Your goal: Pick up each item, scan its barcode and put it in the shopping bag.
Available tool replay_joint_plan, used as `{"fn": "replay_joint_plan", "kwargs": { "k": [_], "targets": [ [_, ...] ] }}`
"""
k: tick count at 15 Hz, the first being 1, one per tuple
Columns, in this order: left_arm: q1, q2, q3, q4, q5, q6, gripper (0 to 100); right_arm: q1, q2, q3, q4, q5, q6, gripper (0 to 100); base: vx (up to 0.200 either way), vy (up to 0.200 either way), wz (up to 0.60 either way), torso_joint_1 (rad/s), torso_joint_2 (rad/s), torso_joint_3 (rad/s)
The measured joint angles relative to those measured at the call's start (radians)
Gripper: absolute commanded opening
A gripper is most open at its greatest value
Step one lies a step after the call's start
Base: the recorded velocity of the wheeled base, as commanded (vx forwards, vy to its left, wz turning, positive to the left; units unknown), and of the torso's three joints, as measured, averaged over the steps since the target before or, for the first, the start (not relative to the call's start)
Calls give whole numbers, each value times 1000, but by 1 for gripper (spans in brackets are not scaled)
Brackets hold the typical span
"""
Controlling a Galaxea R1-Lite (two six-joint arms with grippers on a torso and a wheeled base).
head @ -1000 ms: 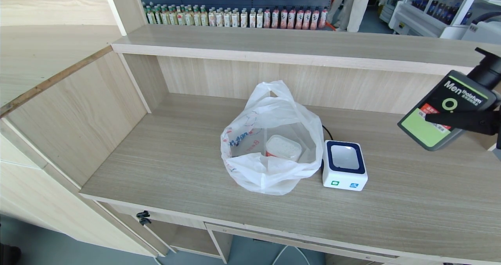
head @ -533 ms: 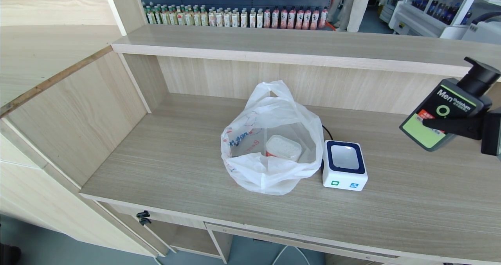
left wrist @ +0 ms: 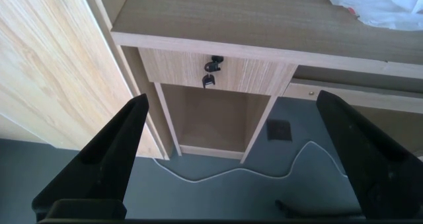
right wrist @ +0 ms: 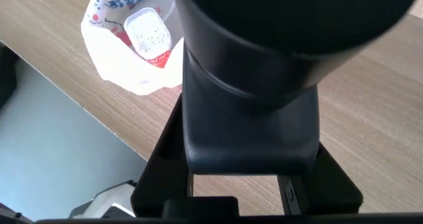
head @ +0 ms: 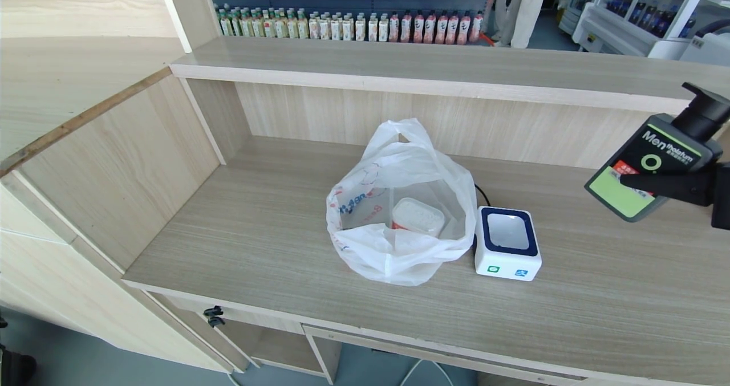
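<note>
A: So, where did we have the pump bottle (head: 656, 152) relative to the scanner (head: 506, 242)?

B: We held it in the air, well off to the scanner's right and higher than it. It was tilted, with its base toward the scanner and its black pump head away from it.

A: And our right gripper (head: 670, 185)?

B: It was clamped across the bottle's body, with one dark finger lying over the label.

A: What did we see on the scanner's other side?

B: The shopping bag (head: 393, 249) stood open on the counter (head: 256, 232), its plastic touching the scanner's left side. A white tub (head: 418, 216) with a red band sat inside it, toward the scanner.

A: Anything behind the scanner?

B: A black cable (head: 478, 192) ran out from behind it, close by the bag.

A: And our left gripper (left wrist: 231, 98)?

B: We had it far to the scanner's left and lower than the counter's edge. Its fingers were spread wide with nothing between them, and it faced the drawer (left wrist: 251, 72), which had a key (left wrist: 210, 72) in its lock.
</note>
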State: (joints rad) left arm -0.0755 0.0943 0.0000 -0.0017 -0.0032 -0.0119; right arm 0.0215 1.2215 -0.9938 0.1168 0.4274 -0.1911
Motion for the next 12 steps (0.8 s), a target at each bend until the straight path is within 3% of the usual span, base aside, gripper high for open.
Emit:
{"fn": "replay_joint_plan", "kwargs": {
  "k": [5,7,12],
  "targets": [
    [0,0,0,0,0,0,100,-3,31,17,-2,10,21,0,0,0,0,0,0,0],
    [0,0,0,0,0,0,100,-13,59,29,-2,21,107,0,0,0,0,0,0,0],
    [0,0,0,0,0,0,100,-56,179,39,-99,139,204,0,0,0,0,0,0,0]
  ]
}}
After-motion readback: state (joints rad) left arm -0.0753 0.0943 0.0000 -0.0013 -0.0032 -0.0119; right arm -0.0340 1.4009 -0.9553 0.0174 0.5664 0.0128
